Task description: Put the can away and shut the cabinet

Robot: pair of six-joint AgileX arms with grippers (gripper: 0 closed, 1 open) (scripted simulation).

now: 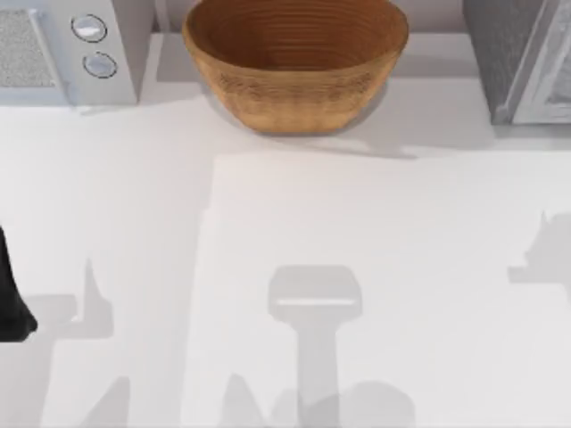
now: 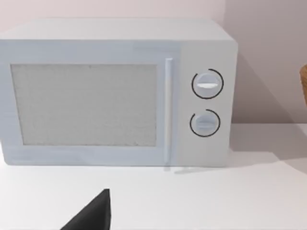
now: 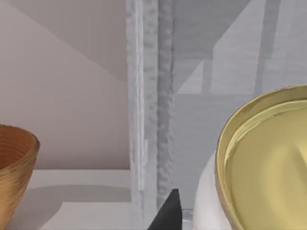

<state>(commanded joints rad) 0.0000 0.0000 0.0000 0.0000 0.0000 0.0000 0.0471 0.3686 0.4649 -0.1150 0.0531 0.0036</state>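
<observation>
- On the white worktop (image 1: 357, 267) seen from the top view, a woven brown wicker basket (image 1: 296, 62) sits at the far middle, a pale grey microwave with two round dials (image 1: 71, 45) at the far left, and the grey ribbed cabinet (image 1: 517, 58) at the far right corner, its door looking swung out toward me. A dark piece of my left arm (image 1: 11, 299) hangs at the left edge, well apart from everything.
- From the left wrist view, I face the microwave front (image 2: 115, 96) square on; one black fingertip (image 2: 93, 213) of the left pincer pokes in low over the worktop. I cannot tell whether that pincer is apart or together. It points away from the cabinet, so I judge this arm parked.
- From the right wrist view, the white can with a gold rimmed lid (image 3: 261, 172) sits right against the camera, lid facing it, so its long axis seems to run along the pincer's reach. One black fingertip (image 3: 168, 213) of the right pincer shows beside the can's white wall; I take it the can is carried there, but I cannot tell if the fingers are clamped.
- Beyond the can stands the cabinet's ribbed door edge (image 3: 151, 110), with the shaded interior straight ahead. The right arm is the nearer one, and I judge the move is a push forward into that opening.
</observation>
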